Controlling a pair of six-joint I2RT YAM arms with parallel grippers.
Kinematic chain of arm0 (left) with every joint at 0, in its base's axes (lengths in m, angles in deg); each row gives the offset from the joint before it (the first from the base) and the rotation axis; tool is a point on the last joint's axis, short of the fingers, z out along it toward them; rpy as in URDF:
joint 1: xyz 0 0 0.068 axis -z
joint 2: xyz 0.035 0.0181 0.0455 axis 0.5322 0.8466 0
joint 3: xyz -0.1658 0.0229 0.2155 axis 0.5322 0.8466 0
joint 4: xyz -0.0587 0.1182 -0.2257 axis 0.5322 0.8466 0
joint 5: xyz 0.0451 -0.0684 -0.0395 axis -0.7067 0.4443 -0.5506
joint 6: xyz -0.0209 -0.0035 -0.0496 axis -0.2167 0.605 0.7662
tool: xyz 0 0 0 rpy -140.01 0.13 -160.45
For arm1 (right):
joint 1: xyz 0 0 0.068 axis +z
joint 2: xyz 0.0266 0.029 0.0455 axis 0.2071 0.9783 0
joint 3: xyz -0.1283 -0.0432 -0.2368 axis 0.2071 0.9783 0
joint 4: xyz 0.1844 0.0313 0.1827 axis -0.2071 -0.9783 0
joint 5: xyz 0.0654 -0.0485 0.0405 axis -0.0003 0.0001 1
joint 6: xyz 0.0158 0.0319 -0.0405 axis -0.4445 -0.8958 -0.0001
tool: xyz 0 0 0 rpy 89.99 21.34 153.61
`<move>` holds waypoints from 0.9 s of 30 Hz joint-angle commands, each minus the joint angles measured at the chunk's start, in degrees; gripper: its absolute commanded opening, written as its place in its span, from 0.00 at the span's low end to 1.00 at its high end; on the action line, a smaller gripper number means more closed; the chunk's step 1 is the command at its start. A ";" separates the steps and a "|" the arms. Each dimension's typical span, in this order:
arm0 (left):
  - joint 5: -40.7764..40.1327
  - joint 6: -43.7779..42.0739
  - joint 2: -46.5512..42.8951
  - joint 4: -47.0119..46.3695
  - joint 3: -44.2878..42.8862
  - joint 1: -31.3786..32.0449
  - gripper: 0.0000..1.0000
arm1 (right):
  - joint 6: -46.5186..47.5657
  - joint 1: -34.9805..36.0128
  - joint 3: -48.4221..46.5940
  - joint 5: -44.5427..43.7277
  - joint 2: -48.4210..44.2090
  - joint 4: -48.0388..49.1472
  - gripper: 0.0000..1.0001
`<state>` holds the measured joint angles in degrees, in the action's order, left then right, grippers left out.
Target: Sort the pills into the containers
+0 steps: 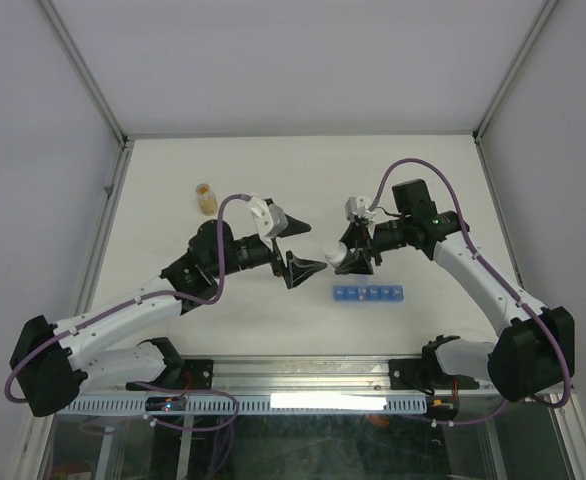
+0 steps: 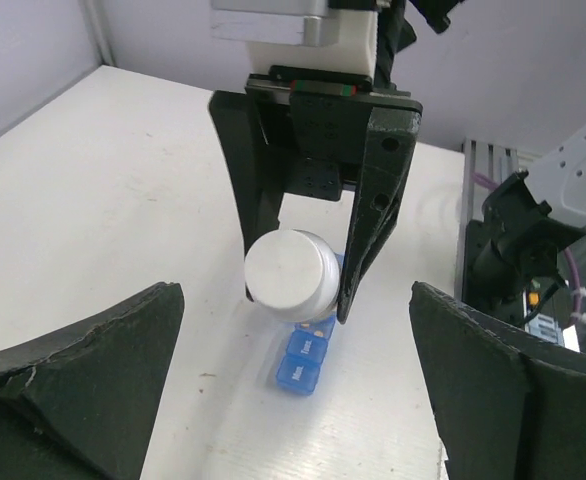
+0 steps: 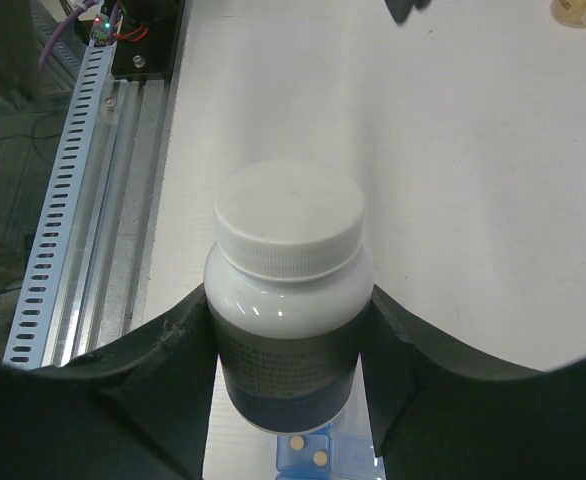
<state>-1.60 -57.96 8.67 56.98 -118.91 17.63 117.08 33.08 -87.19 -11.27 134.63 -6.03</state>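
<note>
My right gripper (image 1: 350, 257) is shut on a white pill bottle (image 3: 288, 300) with a white screw cap and a dark label, held on its side above the table, cap toward the left arm. The bottle also shows in the top view (image 1: 335, 256) and in the left wrist view (image 2: 293, 274). Below it lies the blue pill-organizer strip (image 1: 369, 294), with day-labelled lids (image 2: 301, 368). One open compartment holds two small tan pills (image 3: 307, 449). My left gripper (image 1: 298, 245) is open and empty, its fingers (image 2: 83, 390) wide apart, facing the bottle's cap from a short distance.
A small clear bottle with orange-tan contents (image 1: 206, 199) stands at the back left of the white table (image 1: 173, 290), also at the top edge of the right wrist view (image 3: 583, 10). A slotted metal rail (image 3: 83, 190) runs along the table's near edge.
</note>
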 commanded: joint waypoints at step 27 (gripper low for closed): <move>-16.32 36.83 -13.69 -16.43 13.77 -0.71 0.99 | 2.05 -0.17 -3.08 2.78 -1.17 0.88 0.00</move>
<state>-15.77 -26.23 -3.26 45.11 -104.79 17.60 117.94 33.06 -87.21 -11.23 134.68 -6.09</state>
